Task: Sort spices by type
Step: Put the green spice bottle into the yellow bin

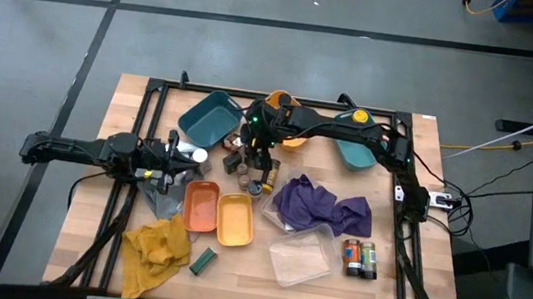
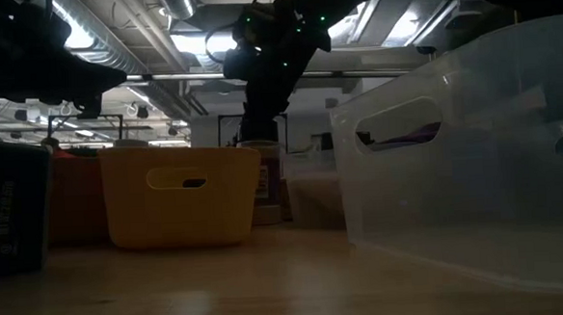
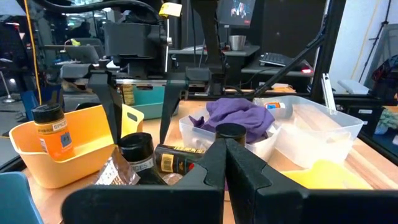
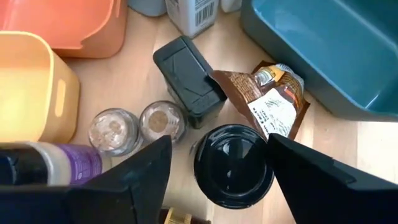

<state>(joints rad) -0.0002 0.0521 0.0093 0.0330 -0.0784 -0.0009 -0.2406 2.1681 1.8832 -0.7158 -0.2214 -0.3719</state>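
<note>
A cluster of spice jars (image 1: pixel 245 162) stands in the middle of the table, between a teal tray (image 1: pixel 208 118) and a purple cloth (image 1: pixel 326 205). My right gripper (image 4: pixel 219 177) points down over the cluster, open. Its fingers stand on either side of an upright black-lidded jar (image 4: pixel 233 165); I cannot tell whether they touch it. Beside that jar stand two clear jars (image 4: pixel 115 129), a flat black tin (image 4: pixel 189 81) and a brown packet (image 4: pixel 267 99). My left gripper (image 1: pixel 185 155) waits shut just left of the cluster. The left wrist view shows the right gripper (image 3: pixel 140 109) above the jar (image 3: pixel 137 152).
Orange tray (image 1: pixel 202 206) and yellow tray (image 1: pixel 235 218) lie near the cluster, with a clear bin (image 1: pixel 300 254) to their right. An orange tray (image 3: pixel 93 140) holds one jar (image 3: pixel 50 124). Two jars (image 1: pixel 360 258) lie on their sides at right; a dark tin (image 1: pixel 204 260) and a yellow cloth (image 1: pixel 157 248) lie near the front edge.
</note>
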